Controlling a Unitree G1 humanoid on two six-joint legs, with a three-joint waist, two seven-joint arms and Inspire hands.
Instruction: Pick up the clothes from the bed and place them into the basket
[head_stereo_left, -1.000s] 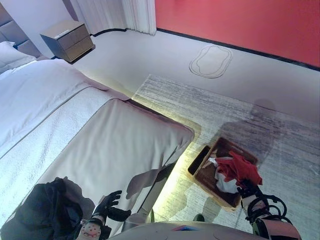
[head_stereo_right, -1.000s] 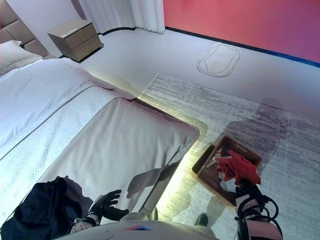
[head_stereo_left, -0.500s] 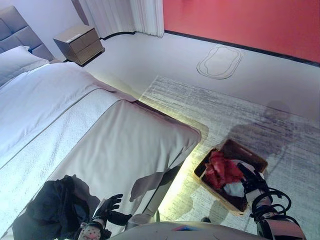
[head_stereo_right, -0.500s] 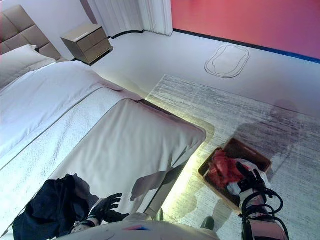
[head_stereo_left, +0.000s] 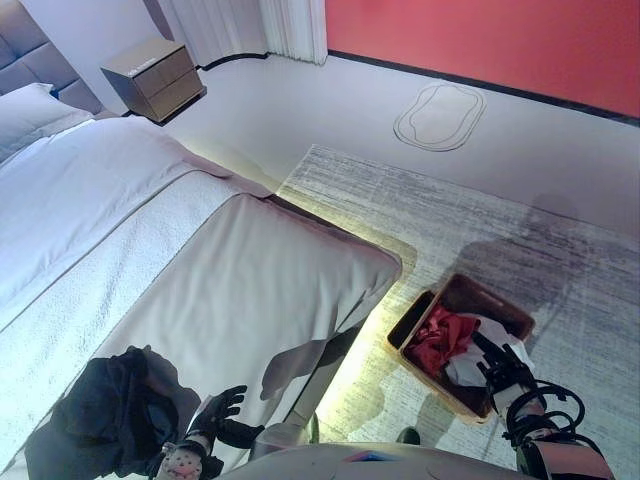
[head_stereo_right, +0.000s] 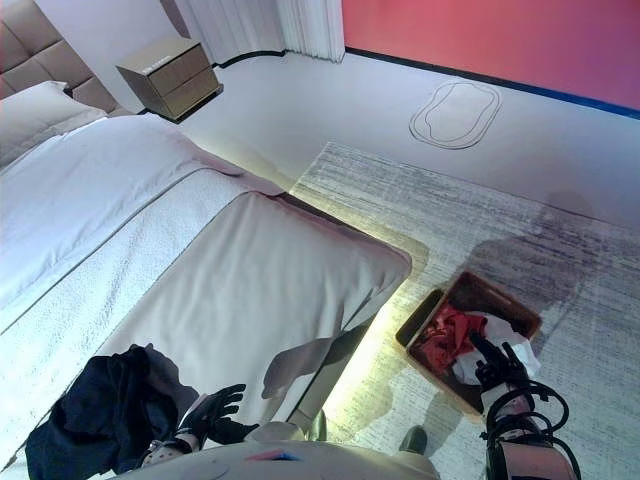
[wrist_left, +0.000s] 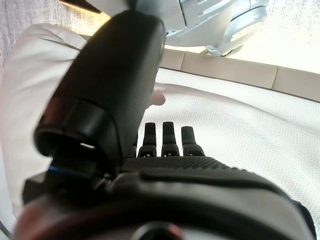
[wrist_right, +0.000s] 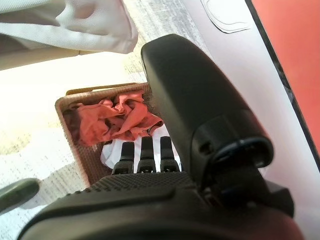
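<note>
A dark navy garment (head_stereo_left: 100, 415) lies bunched on the near left corner of the bed (head_stereo_left: 230, 290). My left hand (head_stereo_left: 222, 415) hovers open above the bed just right of it, fingers spread, holding nothing; its fingers (wrist_left: 165, 137) point over the white cover. A brown basket (head_stereo_left: 505, 310) stands on the rug to the right of the bed, with a red garment (head_stereo_left: 445, 338) and a white garment (head_stereo_left: 480, 360) inside. My right hand (head_stereo_left: 503, 370) hovers open over the basket's near side, empty. The red garment (wrist_right: 112, 120) shows past its fingers (wrist_right: 145, 152).
A grey patterned rug (head_stereo_left: 470, 230) lies under the basket. A bedside cabinet (head_stereo_left: 152, 75) stands at the far left by white curtains (head_stereo_left: 260, 25). A red wall (head_stereo_left: 480, 40) runs along the back. A pillow (head_stereo_left: 35, 105) lies at the head of the bed.
The red garment left my right hand and dropped into the basket. My right hand opened and drew back a little above it. The left hand stayed put; the camera shifted slightly.
</note>
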